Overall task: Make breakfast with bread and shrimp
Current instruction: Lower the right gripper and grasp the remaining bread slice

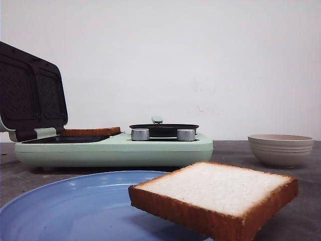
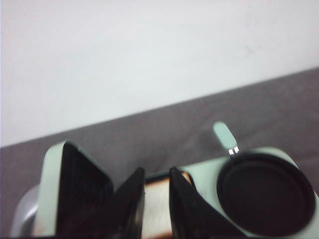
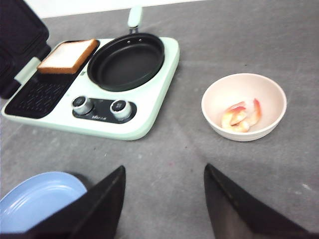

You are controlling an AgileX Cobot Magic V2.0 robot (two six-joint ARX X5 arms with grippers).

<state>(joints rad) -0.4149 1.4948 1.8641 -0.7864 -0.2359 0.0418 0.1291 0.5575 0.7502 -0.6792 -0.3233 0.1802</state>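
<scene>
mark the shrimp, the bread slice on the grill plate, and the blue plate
shrimp [image 3: 241,115]: right wrist view, middle of the pieces in the bowl.
bread slice [image 3: 67,56]: right wrist view, its pale top face.
blue plate [image 1: 60,203]: front view, bare inner surface.

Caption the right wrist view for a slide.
Open right gripper above table: bread on sandwich maker, empty pan, shrimp in bowl.

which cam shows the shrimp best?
Right wrist view. It looks down into the beige bowl, so the shrimp show as curled orange-pink pieces on the bottom. The front view sees the bowl only side-on, and its wall hides the contents. The left wrist view shows neither bowl nor shrimp.
</scene>
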